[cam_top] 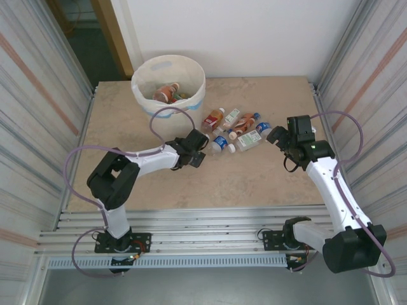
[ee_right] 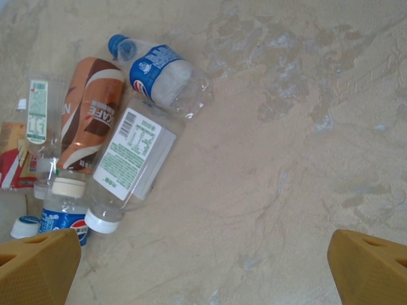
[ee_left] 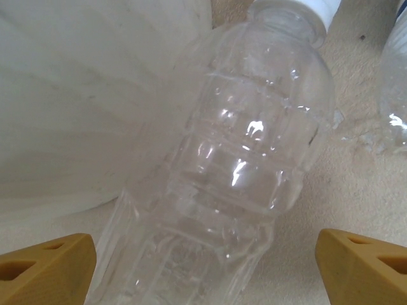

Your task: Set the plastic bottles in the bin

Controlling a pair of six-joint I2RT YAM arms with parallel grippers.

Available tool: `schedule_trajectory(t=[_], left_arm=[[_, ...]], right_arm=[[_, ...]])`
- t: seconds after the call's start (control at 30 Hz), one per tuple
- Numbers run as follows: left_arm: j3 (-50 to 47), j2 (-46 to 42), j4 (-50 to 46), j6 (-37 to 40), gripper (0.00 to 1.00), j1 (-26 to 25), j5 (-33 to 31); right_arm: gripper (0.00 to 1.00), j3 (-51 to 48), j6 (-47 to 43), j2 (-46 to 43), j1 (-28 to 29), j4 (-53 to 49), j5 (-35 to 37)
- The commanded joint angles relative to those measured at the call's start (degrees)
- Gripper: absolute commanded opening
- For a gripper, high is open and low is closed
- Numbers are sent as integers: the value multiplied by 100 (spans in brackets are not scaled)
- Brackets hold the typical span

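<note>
you are steering two arms over a pale stone tabletop (cam_top: 254,184). the bin (cam_top: 168,82), a round cream bucket, is standing at the far side, left of centre, with a few bottles already lying inside. a loose cluster of plastic bottles (cam_top: 236,129) is lying on the tabletop just right of the bin, between the two hands.

the left hand (ee_left: 203,273) is hanging spread wide over a clear bottle (ee_left: 248,159) with a white cap, which is lying close beside the bin's wall. the bottle is running up between the two yellow fingers (ee_left: 44,270). the right finger is standing clear of it, and the left one is too close to tell. nothing is being pinched yet.

the right hand (ee_right: 203,267) is also spread wide and empty, looking down at bare tabletop. the cluster is lying to its left, including a blue-labelled bottle (ee_right: 159,73) and a brown bottle (ee_right: 92,114).

the step in hand is probably closing the left hand on the clear bottle. this thin plastic is likely slick and easy to crush, so centre the fingers across the fat middle of the body, not the neck. squeeze gently, then lift well above the bin's rim before swinging over. keep the right hand waiting so the arms are not crossing.
</note>
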Motion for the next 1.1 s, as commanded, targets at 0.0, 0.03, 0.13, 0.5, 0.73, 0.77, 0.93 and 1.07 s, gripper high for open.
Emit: schedule_trajectory(t=[0.0, 0.03, 0.13, 0.5, 0.73, 0.77, 0.93, 1.07], left_arm=[[237, 159, -85, 160, 89, 76, -74], [263, 194, -114, 175, 89, 75, -56], [319, 284, -196, 176, 87, 76, -50], [327, 439, -500, 73, 73, 75, -75], [276, 503, -587, 5, 71, 75, -61], [259, 493, -589, -10, 67, 75, -54], [131, 368, -628, -101, 52, 23, -46], [-8, 197, -659, -197, 45, -67, -91]], right_arm=[[98, 109, -26, 54, -47, 10, 39], [98, 111, -25, 70, -44, 5, 30], [98, 103, -23, 72, -47, 5, 35], [98, 66, -35, 55, -47, 5, 31], [98, 53, -25, 55, -47, 14, 27], [98, 58, -30, 59, -47, 6, 30], [98, 79, -25, 41, -47, -7, 25], [98, 99, -24, 45, -48, -4, 18]])
